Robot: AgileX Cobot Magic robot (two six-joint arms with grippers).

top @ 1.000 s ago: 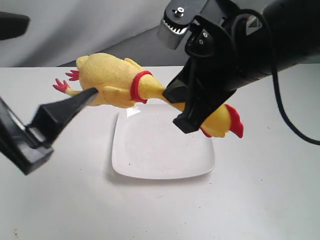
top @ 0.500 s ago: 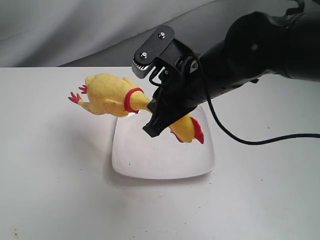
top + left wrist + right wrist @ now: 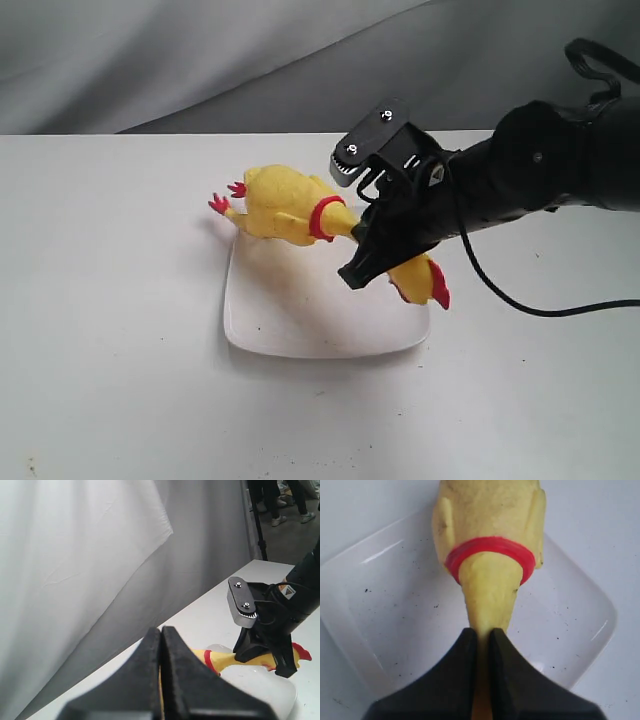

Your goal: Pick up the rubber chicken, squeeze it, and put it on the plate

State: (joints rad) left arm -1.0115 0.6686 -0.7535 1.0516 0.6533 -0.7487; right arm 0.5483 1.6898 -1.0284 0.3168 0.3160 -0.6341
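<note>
The yellow rubber chicken (image 3: 283, 205) hangs tilted just above the white square plate (image 3: 290, 320). My right gripper (image 3: 358, 272) is shut on its thin neck, between the red collar (image 3: 325, 218) and the red-combed head (image 3: 428, 283). Its red feet (image 3: 226, 198) stick out past the plate's far left corner. The right wrist view shows the jaws (image 3: 481, 632) pinching the neck, with the body (image 3: 490, 515) over the plate (image 3: 395, 605). My left gripper (image 3: 161, 632) is shut on nothing and is out of the exterior view. Past it I see the chicken (image 3: 220, 660) and the right gripper (image 3: 264, 659).
The plate rests on a white table (image 3: 110, 350) with a grey cloth backdrop (image 3: 200, 60) behind. A black cable (image 3: 560, 310) trails from the right arm over the table at the right. People's legs (image 3: 285, 505) stand far off in the left wrist view.
The right gripper has carried the chicken down and to the right, closer to the plate. The left gripper, near the chicken's body a second ago, has left the exterior view.
</note>
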